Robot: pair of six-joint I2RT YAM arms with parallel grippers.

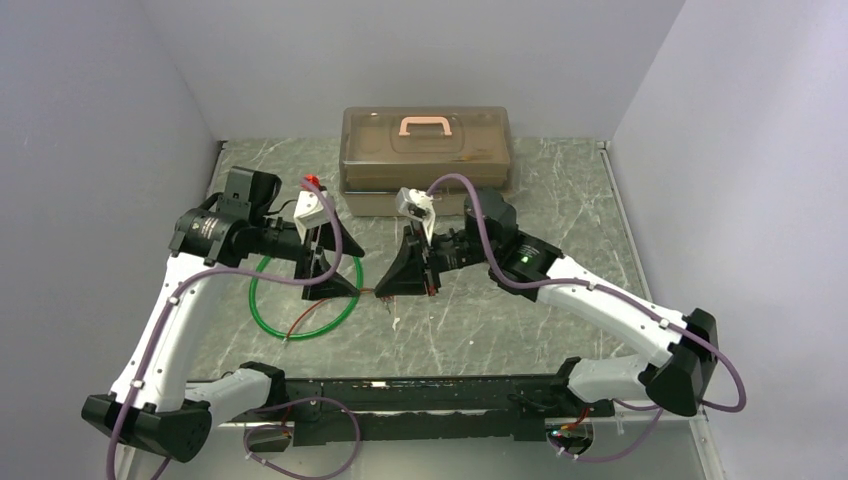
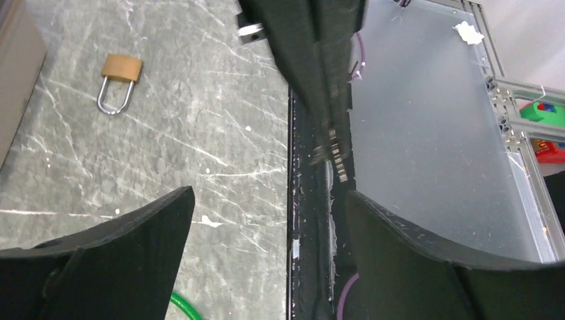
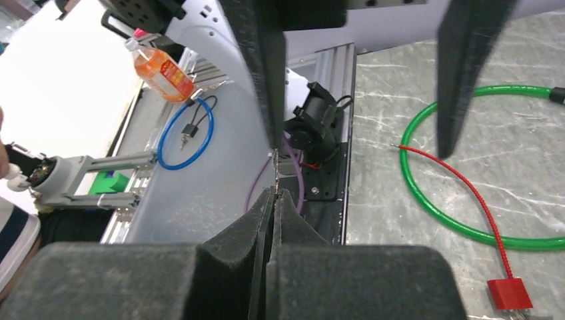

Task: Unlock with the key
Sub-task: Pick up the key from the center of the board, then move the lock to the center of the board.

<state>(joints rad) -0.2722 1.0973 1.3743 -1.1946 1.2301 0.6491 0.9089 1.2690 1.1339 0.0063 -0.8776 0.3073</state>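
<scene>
The small brass padlock (image 2: pixel 120 77) lies flat on the marble table (image 2: pixel 200 133), shackle towards the camera, far ahead and left of my left gripper (image 2: pixel 270 193). That gripper is open and empty. My right gripper (image 3: pixel 274 193) is shut on the key (image 3: pixel 275 168), a thin silver blade seen edge-on sticking out past the fingertips. In the top view the two grippers (image 1: pixel 335 285) (image 1: pixel 400 280) face each other above the table's middle, a short gap apart. I cannot make out the padlock in the top view.
A green cable loop (image 1: pixel 300 300) lies under the left gripper, with a red wire (image 3: pixel 460 180) ending in a red square tag (image 3: pixel 510 293). A brown lidded box (image 1: pixel 425 150) stands at the back. The table's near edge carries a black rail (image 2: pixel 313 233).
</scene>
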